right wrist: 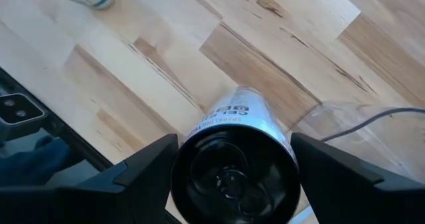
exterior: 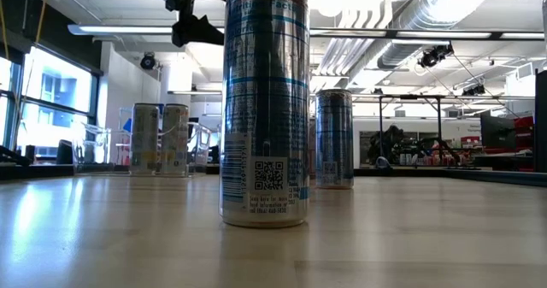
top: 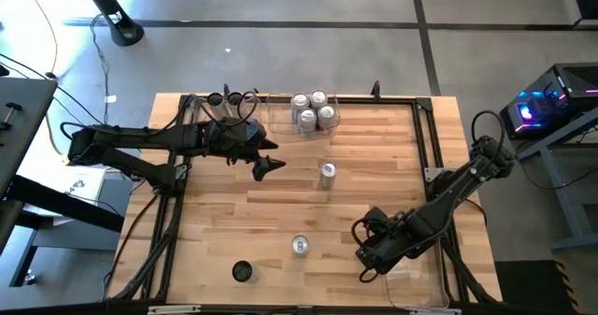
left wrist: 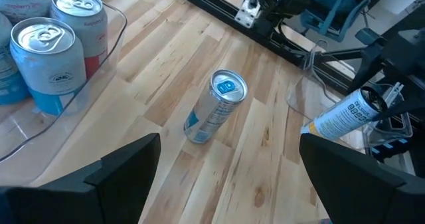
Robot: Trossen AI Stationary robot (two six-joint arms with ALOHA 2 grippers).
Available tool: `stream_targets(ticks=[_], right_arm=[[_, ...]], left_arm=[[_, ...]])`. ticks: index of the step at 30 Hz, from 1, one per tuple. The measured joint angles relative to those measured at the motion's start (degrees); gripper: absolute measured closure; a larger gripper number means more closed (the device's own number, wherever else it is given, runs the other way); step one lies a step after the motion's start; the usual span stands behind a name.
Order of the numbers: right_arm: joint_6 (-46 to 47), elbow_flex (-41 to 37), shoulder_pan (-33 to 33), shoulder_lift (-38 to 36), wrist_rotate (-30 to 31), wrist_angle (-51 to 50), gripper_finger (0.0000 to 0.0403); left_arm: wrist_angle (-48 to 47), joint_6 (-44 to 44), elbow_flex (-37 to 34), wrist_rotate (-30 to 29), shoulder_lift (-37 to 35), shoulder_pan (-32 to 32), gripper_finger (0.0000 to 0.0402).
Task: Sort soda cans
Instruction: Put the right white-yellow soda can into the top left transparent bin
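My right gripper (top: pixel 372 250) hangs at the near right, part open around a black-topped soda can (right wrist: pixel 232 164) beside the rim of a clear bin (right wrist: pixel 345 114). My left gripper (top: pixel 268 165) stands open above the table's middle left and holds nothing. A slim silver can (left wrist: pixel 216 108) stands upright just beyond it. Another silver can (top: pixel 299 246) and a dark can (top: pixel 242 272) stand on their bases near the front edge. Several silver-and-red cans (top: pixel 313 111) stand in a clear bin at the far edge. My right gripper has the can between its two open fingers, close to the black top end. The fingers slant steeply down and lie along the can. The can still stands upright on the table, its lower end (left wrist: pixel 312 127) sticking out beyond the fingertips.
A clear bin (top: pixel 422 282) sits at the near right corner under my right arm. The far bin (left wrist: pixel 116 24) is left of the slim can in the left wrist view. Black rails frame the table's edges. Bare wood lies between the standing cans.
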Motion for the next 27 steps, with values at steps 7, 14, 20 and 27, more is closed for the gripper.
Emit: stream_targets(ticks=[7,14,20,27], right_arm=[[-0.1,-0.1,-0.1,0.8,-2.5,-0.2,0.0121],[-2.6,-0.2,-0.1,0.9,-9.3,-0.7,0.0121],[-4.3,-0.2,-1.0,1.0,-10.5,-0.9,0.0121],[-6.3,-0.2,-1.5,1.0,-10.8,-3.0,0.0168]], left_arm=[[0.0,0.3,0.0,0.8,0.0,0.1,0.0048],[0.0,0.5,0.0,1.3,0.0,0.1,0.0048],[0.0,0.5,0.0,1.3,0.0,0.7,0.0048],[0.6,0.5,0.0,1.4,0.0,0.7,0.0048]])
